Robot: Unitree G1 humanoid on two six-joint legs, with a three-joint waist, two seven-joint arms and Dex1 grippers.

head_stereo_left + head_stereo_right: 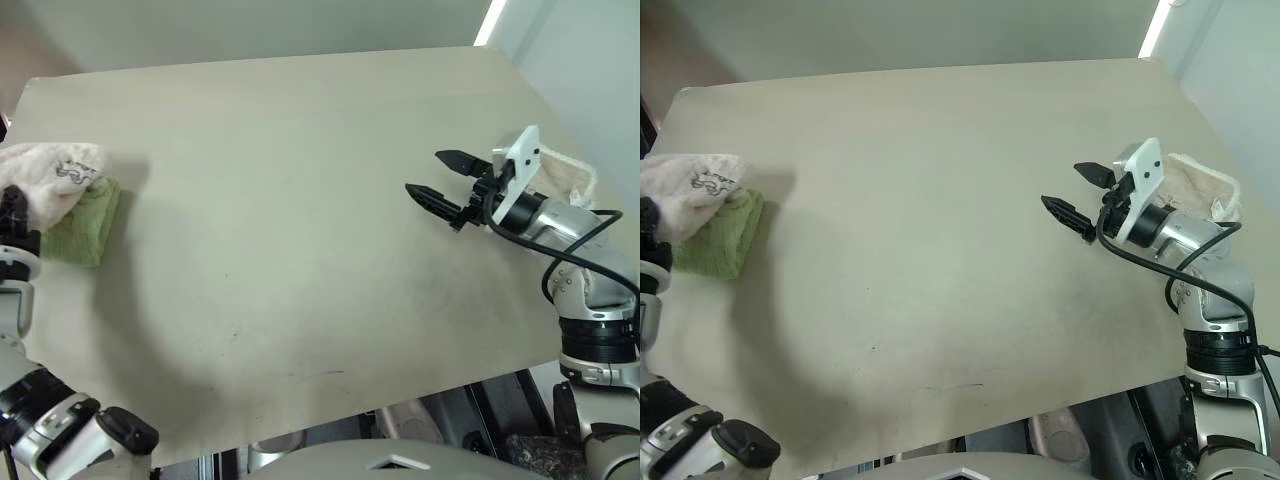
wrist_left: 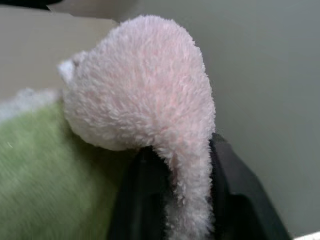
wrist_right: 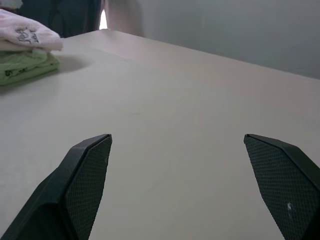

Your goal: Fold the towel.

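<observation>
The pale pink towel (image 1: 50,172) lies bunched on a folded green towel (image 1: 85,230) at the table's far left edge, its dark logo facing up. My left gripper (image 1: 12,212) is at the towel's near side. In the left wrist view a fold of the pink towel (image 2: 150,90) hangs down between the two black fingers (image 2: 135,200), which press on it from both sides. My right gripper (image 1: 425,172) hovers over the right part of the table with its fingers wide apart and nothing between them. It points left across the table toward the pink towel (image 3: 25,32).
The beige table (image 1: 300,200) stretches bare between the two arms. A cream towel (image 1: 570,175) lies at the table's right edge behind my right wrist. A black cable (image 1: 580,250) loops along the right forearm.
</observation>
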